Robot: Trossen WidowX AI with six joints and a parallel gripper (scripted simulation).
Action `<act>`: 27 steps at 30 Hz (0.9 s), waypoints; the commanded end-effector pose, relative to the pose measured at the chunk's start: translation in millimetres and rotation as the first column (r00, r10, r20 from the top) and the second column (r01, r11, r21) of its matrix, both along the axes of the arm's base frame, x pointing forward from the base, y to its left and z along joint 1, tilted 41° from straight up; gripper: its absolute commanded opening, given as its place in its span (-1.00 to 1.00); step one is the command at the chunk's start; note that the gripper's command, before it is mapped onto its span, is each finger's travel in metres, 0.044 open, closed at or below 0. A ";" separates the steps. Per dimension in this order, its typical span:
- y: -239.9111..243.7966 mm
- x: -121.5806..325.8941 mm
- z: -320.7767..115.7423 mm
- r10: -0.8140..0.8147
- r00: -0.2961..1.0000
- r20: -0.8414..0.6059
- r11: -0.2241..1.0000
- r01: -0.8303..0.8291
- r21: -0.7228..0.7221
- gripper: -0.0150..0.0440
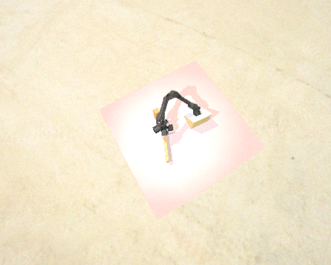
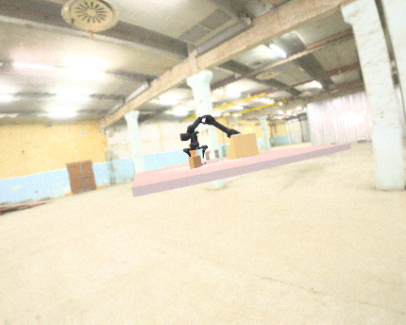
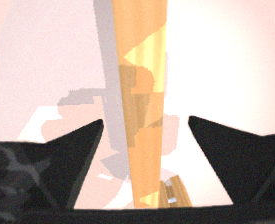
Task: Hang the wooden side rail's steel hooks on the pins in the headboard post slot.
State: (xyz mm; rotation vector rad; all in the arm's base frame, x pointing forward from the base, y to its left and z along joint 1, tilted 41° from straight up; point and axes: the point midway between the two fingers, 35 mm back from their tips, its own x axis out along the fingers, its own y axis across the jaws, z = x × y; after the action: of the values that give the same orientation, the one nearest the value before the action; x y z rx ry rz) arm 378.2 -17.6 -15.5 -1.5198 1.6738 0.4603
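Note:
The wooden side rail (image 1: 166, 149) (image 3: 147, 45) shows as a long light bar. In the wrist view it runs from the top edge down between the fingers. Its lower end is beside the headboard post (image 3: 184, 193) (image 1: 156, 112). Part of the post's slot and small bright spots show there; I cannot tell whether the hooks touch the pins. My gripper (image 1: 164, 131) (image 2: 196, 155) (image 3: 145, 121) is open, one finger on each side of the rail with a gap at both sides. The hooks are not visible. In the exterior view, rail and post overlap below the gripper.
The arm's wooden pedestal (image 1: 200, 122) (image 2: 244, 146) stands to the right on the pinkish table (image 1: 228, 142) (image 2: 289, 158). The arm arches from the pedestal to the rail. Shadows of arm and rail fall on the table.

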 end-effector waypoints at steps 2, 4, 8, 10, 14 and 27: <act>-7.0 -2.2 -8.3 0.002 1.000 -0.010 1.000 -0.002 -0.008 1.00; -9.2 -2.3 -10.6 0.002 1.000 -0.010 1.000 -0.002 -0.008 1.00; -12.8 -2.6 -14.3 0.002 1.000 -0.010 1.000 -0.002 -0.009 1.00; -12.9 -2.6 -14.4 0.002 1.000 -0.010 1.000 -0.002 -0.009 1.00; -12.9 -2.6 -14.4 0.002 1.000 -0.010 1.000 -0.002 -0.009 0.73; -12.9 -2.6 -14.4 0.002 1.000 -0.010 1.000 -0.002 -0.009 -0.22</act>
State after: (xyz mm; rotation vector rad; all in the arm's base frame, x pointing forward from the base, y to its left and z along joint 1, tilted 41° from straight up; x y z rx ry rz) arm 375.7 -29.9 -29.7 -1.5228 1.6828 0.4636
